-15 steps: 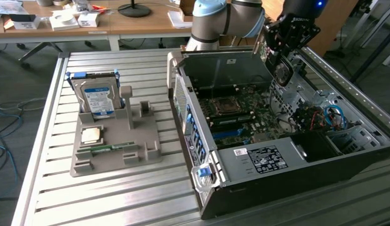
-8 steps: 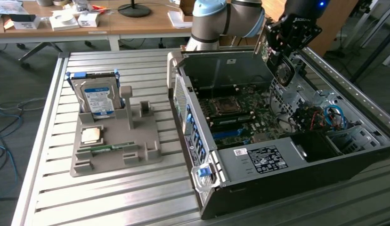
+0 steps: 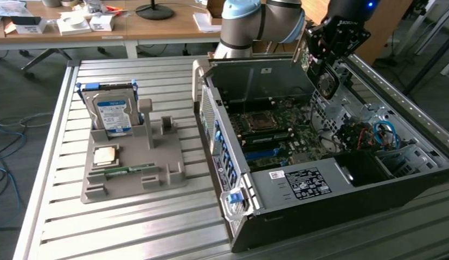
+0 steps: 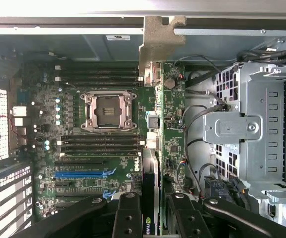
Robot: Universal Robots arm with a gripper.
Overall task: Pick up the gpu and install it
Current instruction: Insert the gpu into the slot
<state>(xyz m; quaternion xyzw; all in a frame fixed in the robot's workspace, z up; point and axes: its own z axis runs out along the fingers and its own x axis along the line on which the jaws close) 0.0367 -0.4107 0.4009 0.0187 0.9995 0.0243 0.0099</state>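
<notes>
From where I stand, the gripper (image 3: pixel 323 67) hangs over the open computer case (image 3: pixel 340 187), its black fingers (image 4: pixel 128 218) part-closed and clamped on the gpu (image 4: pixel 170 129). The card is clear of the board below and seated in nothing. It is a thin card seen nearly edge-on, its green face dotted with small components. A pale, dull metal bracket (image 4: pixel 160 42) with a stepped outline sits at its far end, close to the case wall. I think the worst risk is that bracket catching the sheet-metal rim on the way down, which would twist the card in the grip. The fingers hold only a narrow strip of the card, so a small knock could pivot it. It also looks off to the side of the blue slot (image 4: pixel 81 173) on the motherboard (image 4: pixel 43 148), and pressing down misaligned could jam its edge or scrape the board. Loose black cables (image 4: pixel 197 124) curl just beside the card, by the perforated steel drive cage (image 4: pixel 247 124), and could snag it. The CPU socket (image 4: pixel 108 111) lies open, a shiny square frame that a slip might strike. Out on the ribbed aluminium bench (image 3: pixel 138 227), a grey moulded holder (image 3: pixel 166 173) carries the blue-labelled hard drive (image 3: pixel 112 114).
</notes>
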